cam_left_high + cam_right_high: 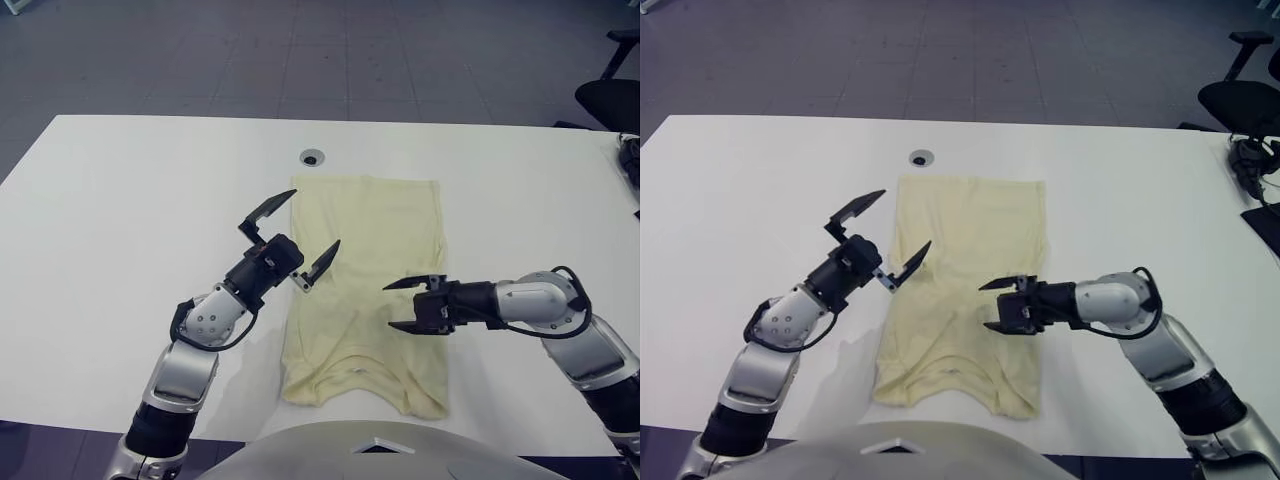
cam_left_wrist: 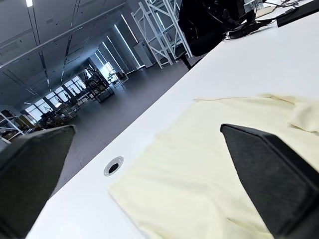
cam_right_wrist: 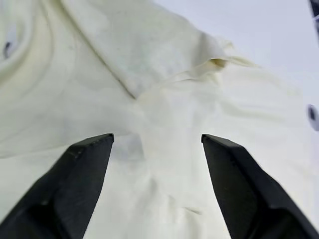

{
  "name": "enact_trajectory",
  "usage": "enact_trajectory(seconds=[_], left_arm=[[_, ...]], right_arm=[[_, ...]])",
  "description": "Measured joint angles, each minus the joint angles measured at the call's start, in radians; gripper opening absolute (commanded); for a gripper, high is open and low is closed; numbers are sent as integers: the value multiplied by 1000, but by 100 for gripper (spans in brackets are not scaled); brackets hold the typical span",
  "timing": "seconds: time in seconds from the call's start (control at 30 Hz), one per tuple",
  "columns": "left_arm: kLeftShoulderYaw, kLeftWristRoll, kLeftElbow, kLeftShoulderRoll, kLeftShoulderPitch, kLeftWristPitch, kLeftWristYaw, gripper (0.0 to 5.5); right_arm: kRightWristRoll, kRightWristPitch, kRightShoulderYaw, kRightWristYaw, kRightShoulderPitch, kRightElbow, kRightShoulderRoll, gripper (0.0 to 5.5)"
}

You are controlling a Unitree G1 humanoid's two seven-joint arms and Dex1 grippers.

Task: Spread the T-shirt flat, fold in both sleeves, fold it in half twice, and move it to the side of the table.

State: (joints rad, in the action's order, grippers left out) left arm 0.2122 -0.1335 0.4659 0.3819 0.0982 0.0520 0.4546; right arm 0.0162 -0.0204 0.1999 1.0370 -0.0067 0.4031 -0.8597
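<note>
Table point(image 1: 120, 200): white, spans the frame.
T-shirt point(image 1: 365, 240): pale yellow, centre frame, sleeves tucked in, collar toward the bottom edge. Soft, light and limp, so probably best pinched at the corners.
Left gripper point(image 1: 317, 217): spread wide, at the shirt's left edge.
Right gripper point(image 1: 388, 306): parted, empty, over the cloth's lower right.

The T-shirt point(image 1: 365, 290) is looking like soft, matt cloth, lying in fine wrinkles. Under it, the table point(image 1: 130, 200) is showing a smooth white top with a faint sheen. At the T-shirt's edge, the left gripper point(image 1: 315, 217) is showing black fingers point(image 2: 269, 164) with finely grained, matt pads. Over the T-shirt, the right gripper point(image 1: 388, 306) is looking like smooth, dull black plastic.
</note>
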Motion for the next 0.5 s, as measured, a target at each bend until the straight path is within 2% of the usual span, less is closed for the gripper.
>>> enact_trajectory(seconds=[0.13,0.3,0.4,0.5], left_arm=[[-31,50,119,93,88,-49,91,540],[-123,154,276,283,318,-51,269,540],[-155,174,338,403,484,-15,379,540],[-155,125,369,444,563,5,407,540]], right_arm=[[-28,-90,-142,-84,133,143,1,451],[-95,-352,-358,-119,467,405,12,536],[-130,-583,-418,-114,699,589,12,536],[-164,-643,-426,-107,775,634,-24,536]])
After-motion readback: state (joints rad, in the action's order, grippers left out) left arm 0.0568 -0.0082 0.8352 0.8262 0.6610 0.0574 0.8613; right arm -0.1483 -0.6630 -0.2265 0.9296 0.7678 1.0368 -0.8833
